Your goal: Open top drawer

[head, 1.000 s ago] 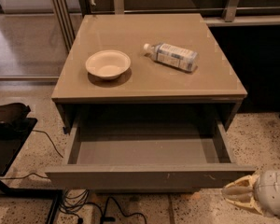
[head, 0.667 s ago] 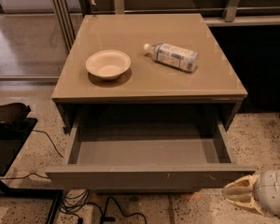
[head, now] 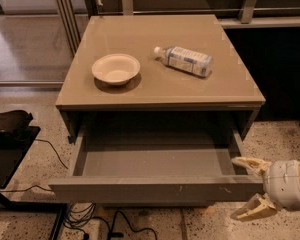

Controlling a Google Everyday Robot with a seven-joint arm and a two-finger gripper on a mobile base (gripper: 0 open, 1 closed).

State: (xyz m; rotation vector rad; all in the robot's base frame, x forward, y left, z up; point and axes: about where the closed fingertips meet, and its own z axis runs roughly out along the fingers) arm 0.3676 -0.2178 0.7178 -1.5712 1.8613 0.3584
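Note:
The top drawer (head: 155, 189) of the taupe cabinet stands pulled far out, its grey inside (head: 155, 161) bare. Its flat front panel shows small pale scuffs right of centre. My gripper (head: 247, 188) is at the drawer's right front corner, coming in from the lower right. Its pale fingers (head: 250, 164) are spread apart, one above the front panel's top edge and one below it, holding nothing.
On the cabinet top (head: 160, 91) sit a white bowl (head: 116, 69) and a plastic bottle (head: 184, 60) lying on its side. A black stand (head: 12, 149) and cables (head: 97, 219) are on the speckled floor at the left. A dark wall unit is behind.

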